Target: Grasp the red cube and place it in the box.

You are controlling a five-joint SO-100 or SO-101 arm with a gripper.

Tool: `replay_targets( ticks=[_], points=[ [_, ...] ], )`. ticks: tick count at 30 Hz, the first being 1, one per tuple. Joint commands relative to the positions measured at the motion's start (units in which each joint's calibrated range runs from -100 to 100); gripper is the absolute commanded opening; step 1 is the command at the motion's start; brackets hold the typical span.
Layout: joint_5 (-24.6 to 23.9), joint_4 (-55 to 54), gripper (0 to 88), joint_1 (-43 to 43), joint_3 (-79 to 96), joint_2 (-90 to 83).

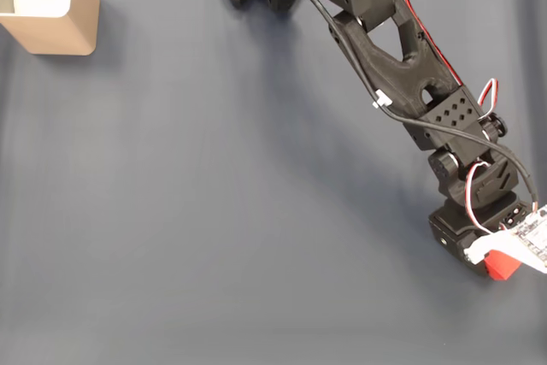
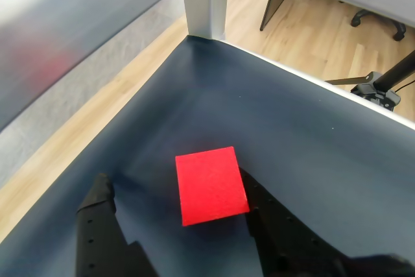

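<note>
The red cube [image 1: 504, 267] lies on the dark mat at the lower right of the fixed view, partly covered by the arm's wrist. In the wrist view the red cube [image 2: 211, 185] sits between the two black fingers of my gripper [image 2: 176, 183]. The right finger [image 2: 275, 222] is close against the cube's side. The left finger [image 2: 97, 218] stands apart from it with a clear gap. The jaws are open and low over the mat. The tan box [image 1: 53, 14], with white padding inside, stands at the top left corner of the fixed view, far from my gripper [image 1: 489, 256].
The black arm [image 1: 389, 49] stretches from its base at the top centre down to the lower right. The mat's edge, a table leg [image 2: 206, 1] and wooden floor lie just past the cube in the wrist view. Bare mat spans between cube and box.
</note>
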Motion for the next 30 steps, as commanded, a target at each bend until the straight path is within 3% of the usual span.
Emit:
replay_targets(
  ticks=[1, 9, 17, 30],
  points=[
    [0.0, -1.23, 40.7, -0.02, 0.75, -5.7],
    [-0.15, -2.05, 40.2, 0.05, 2.11, -6.83],
    [-0.05, -2.05, 30.3, 0.12, 3.21, -8.73],
    [0.49, -2.05, 30.5, 0.62, 8.77, -14.28]
  ],
)
